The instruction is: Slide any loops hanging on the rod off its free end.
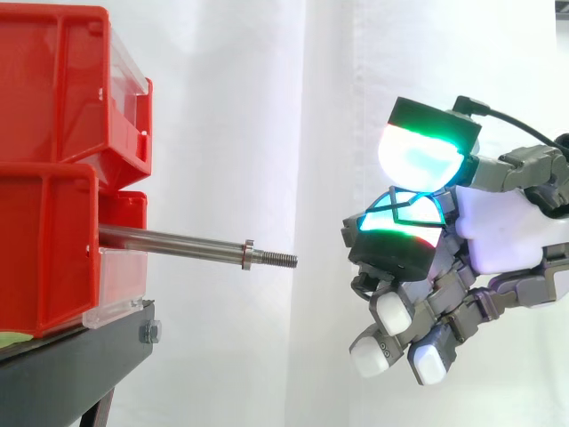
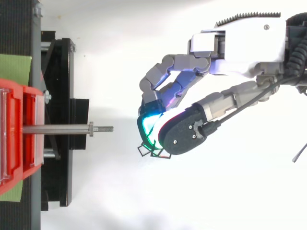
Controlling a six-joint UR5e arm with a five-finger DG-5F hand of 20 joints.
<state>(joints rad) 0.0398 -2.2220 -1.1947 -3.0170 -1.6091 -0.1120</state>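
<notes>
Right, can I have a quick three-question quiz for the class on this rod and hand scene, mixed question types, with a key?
1. True or false: a loop hangs on the rod that sticks out of the red bins.
2. Multiple choice: the hand is A) touching the rod's threaded end, B) clear of the rod, out beyond its free end, C) inside a red bin.
3. Fill in: the thin black loop is pinched between the hand's glowing ____.
Key: 1 false; 2 B; 3 pads.
</notes>
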